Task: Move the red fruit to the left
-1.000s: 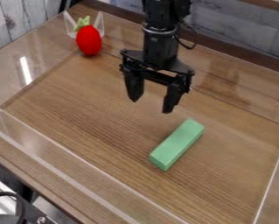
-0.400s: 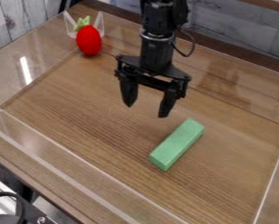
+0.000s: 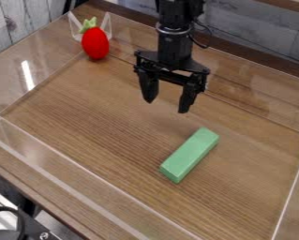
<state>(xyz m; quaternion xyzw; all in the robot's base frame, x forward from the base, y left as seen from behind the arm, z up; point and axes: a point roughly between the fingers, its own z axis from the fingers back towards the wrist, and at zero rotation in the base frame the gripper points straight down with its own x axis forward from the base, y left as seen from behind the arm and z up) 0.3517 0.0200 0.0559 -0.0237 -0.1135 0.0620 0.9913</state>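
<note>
The red fruit [image 3: 96,40] is a small strawberry-like toy with pale yellow-green leaves. It stands at the far left corner of the wooden table. My gripper [image 3: 167,100] hangs from the black arm over the middle of the table, to the right of the fruit and well apart from it. Its two dark fingers are spread open and hold nothing. A light green rectangular block [image 3: 190,155] lies on the table below and to the right of the gripper.
A clear low wall [image 3: 139,192] rims the wooden table along the front and left. A white wall stands behind the fruit at the far left.
The gripper first shifted slightly left and down, then moved back right and up, away from the green block. It stays open. The fruit and the block have not moved.
</note>
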